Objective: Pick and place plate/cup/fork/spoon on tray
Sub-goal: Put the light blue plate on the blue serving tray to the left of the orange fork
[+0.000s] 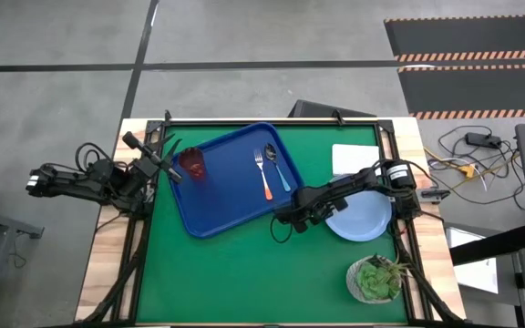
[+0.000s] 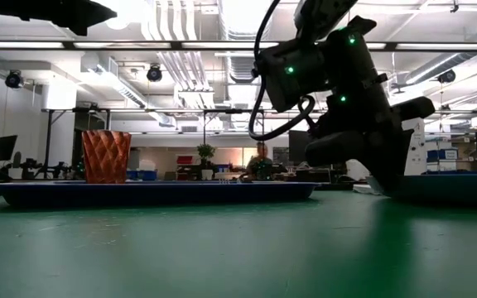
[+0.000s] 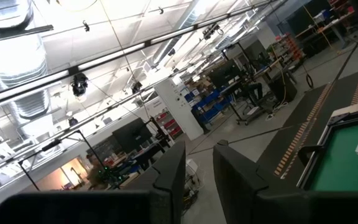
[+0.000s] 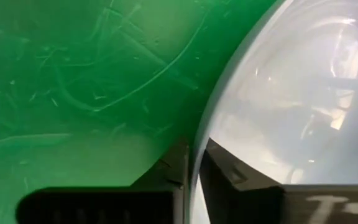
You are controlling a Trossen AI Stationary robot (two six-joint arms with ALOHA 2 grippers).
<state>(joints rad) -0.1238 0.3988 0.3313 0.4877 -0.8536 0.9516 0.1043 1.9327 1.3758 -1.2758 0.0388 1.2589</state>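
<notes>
The dark-blue tray (image 1: pixel 231 205) lies left of the table's middle. On it stand the red-brown cup (image 1: pixel 194 165), also in the low view (image 2: pixel 106 156), the orange-handled fork (image 1: pixel 264 178) and the blue-handled spoon (image 1: pixel 278 168). The light-blue plate (image 1: pixel 361 219) lies on the green table right of the tray. My right gripper (image 1: pixel 320 217) is at the plate's left rim, shut on it. My left gripper (image 1: pixel 171 160) is open and empty at the tray's left edge beside the cup, tipped upward. My right gripper pinches the plate's left rim (image 4: pixel 197 140) between its two fingers, one finger (image 4: pixel 235 177) on the plate's inner side and the other (image 4: pixel 163 177) on its outer side over the table. The fingers come from the tray's side. Whether the rim is raised off the table I cannot tell.
A white rectangular block (image 1: pixel 354 157) lies at the table's far right, just behind the plate. A green potted plant (image 1: pixel 376 278) stands at the near right corner. Bare green table (image 1: pixel 244 282) lies near the front edge.
</notes>
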